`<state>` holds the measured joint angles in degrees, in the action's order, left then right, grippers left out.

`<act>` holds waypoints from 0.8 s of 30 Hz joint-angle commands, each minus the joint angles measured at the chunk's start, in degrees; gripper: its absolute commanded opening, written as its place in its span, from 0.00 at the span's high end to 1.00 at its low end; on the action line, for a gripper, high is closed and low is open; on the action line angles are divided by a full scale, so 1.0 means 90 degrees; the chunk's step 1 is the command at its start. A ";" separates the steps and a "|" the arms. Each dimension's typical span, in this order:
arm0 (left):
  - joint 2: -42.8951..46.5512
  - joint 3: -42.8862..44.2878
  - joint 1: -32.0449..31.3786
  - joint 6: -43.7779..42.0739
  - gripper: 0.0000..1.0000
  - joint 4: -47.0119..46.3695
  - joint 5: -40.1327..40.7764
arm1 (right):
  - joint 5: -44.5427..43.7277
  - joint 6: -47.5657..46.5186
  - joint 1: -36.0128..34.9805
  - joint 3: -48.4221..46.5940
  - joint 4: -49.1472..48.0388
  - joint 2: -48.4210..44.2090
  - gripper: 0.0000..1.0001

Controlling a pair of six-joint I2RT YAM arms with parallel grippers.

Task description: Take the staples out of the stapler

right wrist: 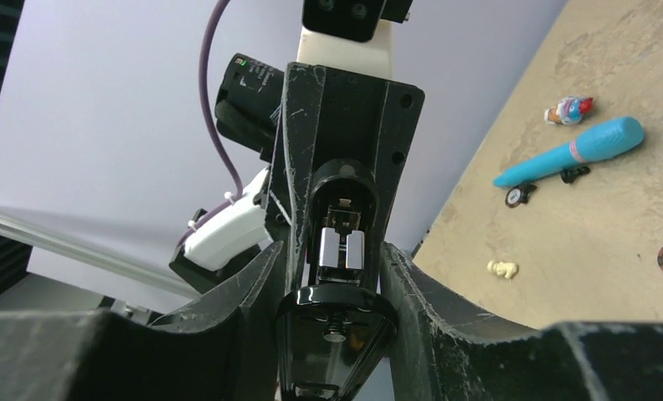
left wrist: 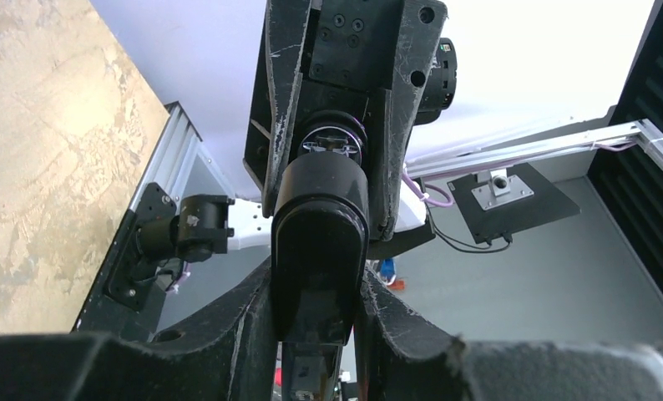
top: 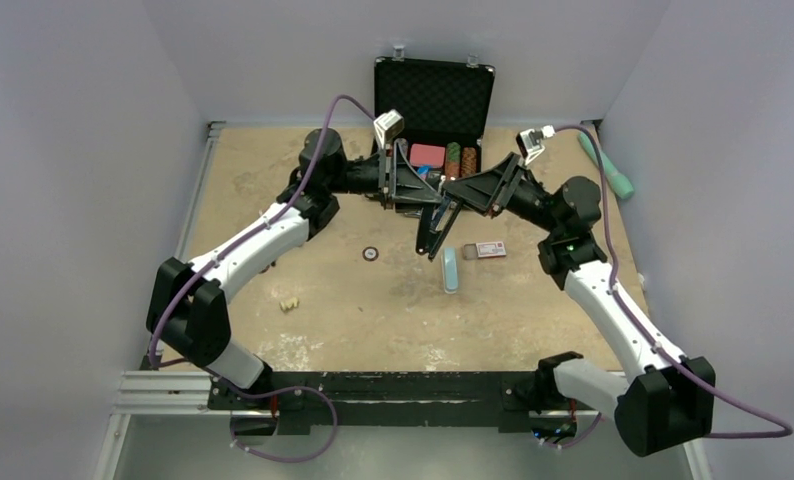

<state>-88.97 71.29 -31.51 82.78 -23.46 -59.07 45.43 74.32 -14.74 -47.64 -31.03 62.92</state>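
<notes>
The black stapler (top: 432,232) hangs opened above the table's middle, held between both grippers. My left gripper (top: 420,197) is shut on one arm of it; in the left wrist view its glossy black rounded end (left wrist: 320,242) sits clamped in my left gripper (left wrist: 320,311). My right gripper (top: 457,205) is shut on the other arm. In the right wrist view my right gripper (right wrist: 336,288) holds the stapler (right wrist: 336,330), with its silvery metal channel (right wrist: 341,249) showing inside. No loose strip of staples shows in any view.
An open black case (top: 433,100) with coloured items stands at the back. On the table lie a teal tube (top: 450,268), a small printed box (top: 490,249), a dark poker chip, a cream lump (top: 289,304) and a green-handled tool (top: 609,166).
</notes>
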 commanded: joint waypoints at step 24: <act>0.0607 -0.3128 0.0148 0.2317 1.00 -0.2422 0.1598 | -0.1313 -0.0688 -0.0020 0.0518 0.2407 -0.0052 1.00</act>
<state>-86.24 46.30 -31.14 97.65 -39.94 -45.15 39.90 71.09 -15.53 -43.29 -8.95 61.98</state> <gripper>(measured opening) 0.366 0.443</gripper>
